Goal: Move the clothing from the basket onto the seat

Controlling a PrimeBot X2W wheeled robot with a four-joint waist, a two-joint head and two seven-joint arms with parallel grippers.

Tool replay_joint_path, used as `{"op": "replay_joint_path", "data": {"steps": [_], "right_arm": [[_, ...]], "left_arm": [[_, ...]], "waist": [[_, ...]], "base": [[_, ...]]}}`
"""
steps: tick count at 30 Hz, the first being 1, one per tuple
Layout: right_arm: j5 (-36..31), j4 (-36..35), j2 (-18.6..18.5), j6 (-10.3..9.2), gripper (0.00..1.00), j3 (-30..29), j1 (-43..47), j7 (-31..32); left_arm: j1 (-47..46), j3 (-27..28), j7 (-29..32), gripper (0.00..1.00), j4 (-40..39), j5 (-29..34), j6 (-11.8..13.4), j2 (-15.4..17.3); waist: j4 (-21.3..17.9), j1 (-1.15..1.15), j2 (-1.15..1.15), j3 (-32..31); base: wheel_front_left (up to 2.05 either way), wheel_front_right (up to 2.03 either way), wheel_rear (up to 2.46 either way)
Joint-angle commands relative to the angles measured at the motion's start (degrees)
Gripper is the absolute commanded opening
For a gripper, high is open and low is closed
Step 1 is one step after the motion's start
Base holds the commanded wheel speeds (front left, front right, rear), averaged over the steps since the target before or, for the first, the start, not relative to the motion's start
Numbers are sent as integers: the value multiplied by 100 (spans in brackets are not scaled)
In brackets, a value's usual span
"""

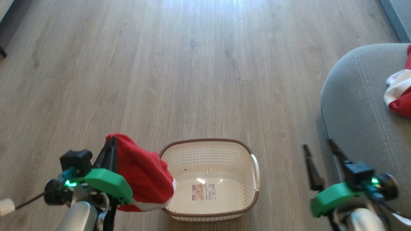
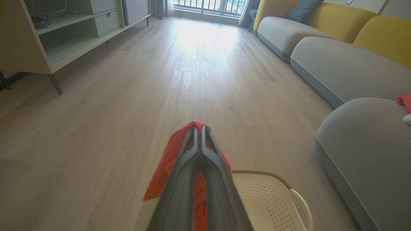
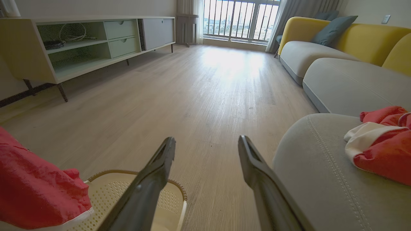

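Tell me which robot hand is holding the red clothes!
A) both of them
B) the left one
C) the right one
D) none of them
B: the left gripper is shut on the red clothing, which hangs by the basket, while the right gripper stands open with nothing between its fingers.

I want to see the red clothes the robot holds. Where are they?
In the head view, the red garment hangs from the shut left gripper at lower left, just above the cream basket at its left rim.
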Motion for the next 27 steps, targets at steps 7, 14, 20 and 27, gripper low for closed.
{"op": "replay_joint_path", "data": {"steps": [7, 14, 20, 27], "right_arm": [[-45, -108, -75, -2, 100, 1498, -608, -37], [363, 108, -103, -2, 100, 2917, -1260, -37], [681, 374, -73, -2, 100, 3505, -1785, -37], [795, 705, -77, -2, 100, 3572, -2120, -37]], "left_arm": [[-391, -85, 147, 0, -623, 59, -53, 101], [-709, -560, 453, 0, -1097, 181, -208, -76], [-983, -1201, 804, 0, -1536, 270, -447, -386], [-1096, -1748, 1090, 0, -1992, 265, -625, -618]], "waist": [[-80, 0, 0, 3], [-15, 0, 0, -39], [90, 0, 0, -49], [183, 0, 0, -53]], "base": [[0, 0, 0], [0, 0, 0], [0, 0, 0], [0, 0, 0]]}}
